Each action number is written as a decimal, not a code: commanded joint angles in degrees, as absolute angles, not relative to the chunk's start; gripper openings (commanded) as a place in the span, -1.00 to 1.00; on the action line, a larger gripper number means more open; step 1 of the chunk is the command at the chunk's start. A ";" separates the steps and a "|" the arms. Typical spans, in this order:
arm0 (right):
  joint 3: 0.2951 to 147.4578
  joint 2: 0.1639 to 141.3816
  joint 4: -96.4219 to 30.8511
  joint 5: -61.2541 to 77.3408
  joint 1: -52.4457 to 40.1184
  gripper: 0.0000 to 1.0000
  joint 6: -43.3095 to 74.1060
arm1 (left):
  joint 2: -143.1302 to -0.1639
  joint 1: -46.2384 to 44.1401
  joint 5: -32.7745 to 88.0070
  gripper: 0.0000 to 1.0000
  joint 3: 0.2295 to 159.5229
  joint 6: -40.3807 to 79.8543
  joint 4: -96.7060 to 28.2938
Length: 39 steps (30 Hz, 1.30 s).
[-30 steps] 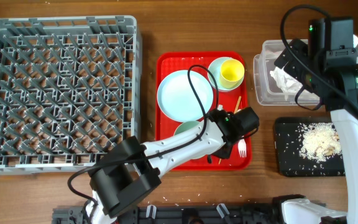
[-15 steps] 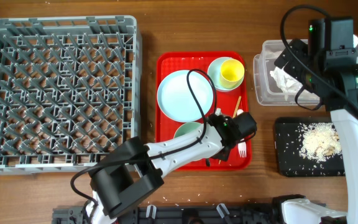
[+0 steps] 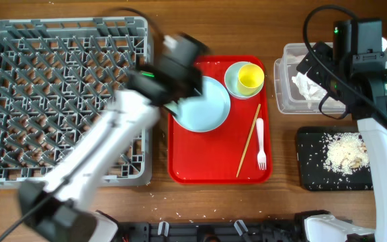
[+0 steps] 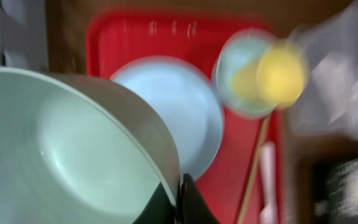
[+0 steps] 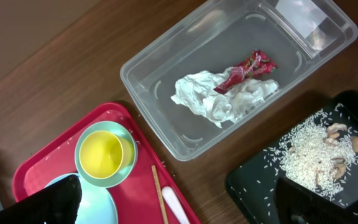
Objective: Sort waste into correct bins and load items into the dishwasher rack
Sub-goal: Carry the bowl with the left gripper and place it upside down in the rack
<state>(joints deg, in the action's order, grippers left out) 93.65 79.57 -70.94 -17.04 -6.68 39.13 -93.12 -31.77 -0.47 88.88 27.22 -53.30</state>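
- The left claw is pinched on the rim of a pale bowl. The bowl hangs to one side of the grip, its hollow facing the wrist camera.
- From above, that arm is a blur over the gap between the red tray and the rack, so the step in hand looks like carrying the bowl to the rack.
- To do it well, I would keep the pinch firm, because a rim grip lets a bowl swing or slip during a fast sweep.
- Slow down before the rack wall, clear it from above, then lower the bowl tilted between two rows of pegs so it leans there and does not rest on the peg tips.
- Let go only once the bowl is bearing on the pegs.
- The right claw gapes wide and holds nothing, well apart from the left arm.
- The plate, the cup in a second bowl, the chopsticks and the fork remain on the red tray.
- The napkin and wrapper lie in the clear tub, and the rice is on the black tray.
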 commanded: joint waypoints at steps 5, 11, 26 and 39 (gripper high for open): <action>94.13 80.05 -70.98 -18.35 -6.50 1.00 38.57 | -94.08 6.44 39.94 -0.92 89.69 21.04 -37.06; 94.13 80.05 -70.98 -18.35 -6.50 0.99 38.59 | -107.74 23.77 61.30 -0.92 89.69 27.46 -27.29; 94.13 80.05 -70.98 -18.35 -6.50 0.99 38.57 | -117.95 35.88 76.69 -0.92 87.92 27.40 -35.38; 94.13 80.05 -70.98 -18.35 -6.50 0.99 38.59 | -117.47 40.53 69.10 -0.86 87.92 23.40 -47.37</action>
<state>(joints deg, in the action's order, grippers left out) 93.65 79.61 -70.96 -17.02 -6.68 39.13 -117.14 38.59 75.48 88.47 25.69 -45.63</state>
